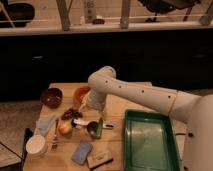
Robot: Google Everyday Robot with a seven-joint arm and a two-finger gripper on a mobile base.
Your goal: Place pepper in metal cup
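Observation:
The metal cup (93,128) stands near the middle of the wooden table (120,107), silvery with a dark inside. The slim green pepper (101,130) stands nearly upright at the cup's right rim, touching it; I cannot tell whether it rests inside the cup or against it. My white arm reaches in from the right, bends at the elbow, and comes down to the gripper (94,116), which is just above the cup and the pepper.
A round red-yellow fruit (65,129) lies left of the cup. A white cup (36,145), a dark red bowl (51,97) and an orange bowl (80,93) stand on the left. A green tray (150,142) is on the right, and a blue sponge (82,151) near the front.

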